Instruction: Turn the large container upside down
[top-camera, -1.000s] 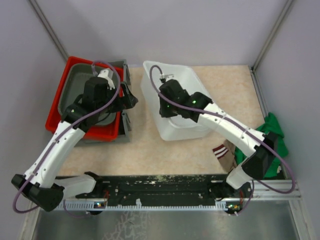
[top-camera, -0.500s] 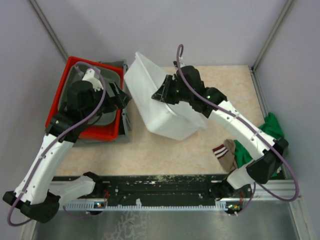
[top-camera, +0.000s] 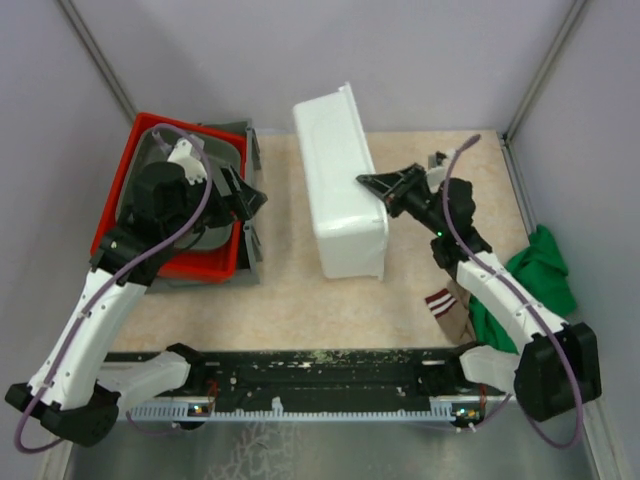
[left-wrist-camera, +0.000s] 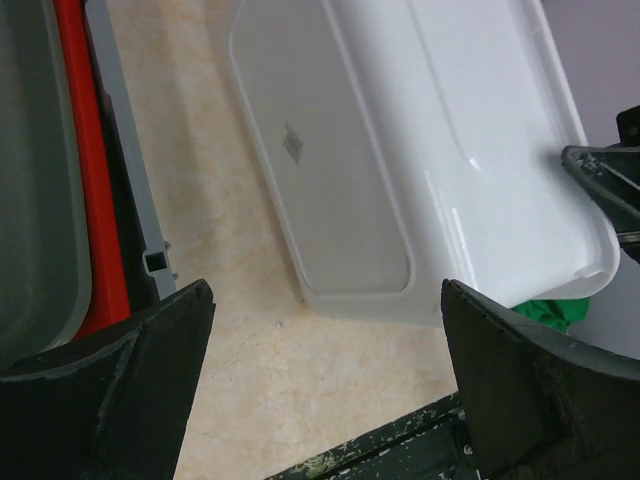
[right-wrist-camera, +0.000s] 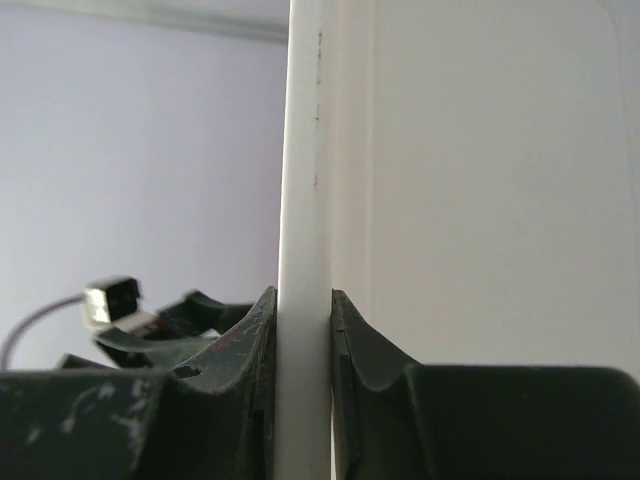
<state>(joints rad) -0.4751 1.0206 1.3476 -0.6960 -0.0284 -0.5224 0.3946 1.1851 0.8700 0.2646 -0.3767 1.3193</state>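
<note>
Large container (top-camera: 338, 175) tipped onto one long wall on the counter (top-camera: 290, 300). Its base faces the left pincer (top-camera: 250, 203) and its open mouth faces the right pincer (top-camera: 368, 183). The right pincer is pressed together on the container's rim (right-wrist-camera: 303, 200), which the right wrist view shows as a white edge running upright between the two fingers.

One second earlier the container sat mouth-up with this pincer at its far-side wall. Half a second earlier it was tilted. The right arm has since swung to the container's right.

The left pincer is spread wide and holds nothing. It hangs just beside the container's base, above the edge of the grey bin (top-camera: 160, 160) nested in the red tray (top-camera: 108, 215), unchanged over the last half second.
</note>
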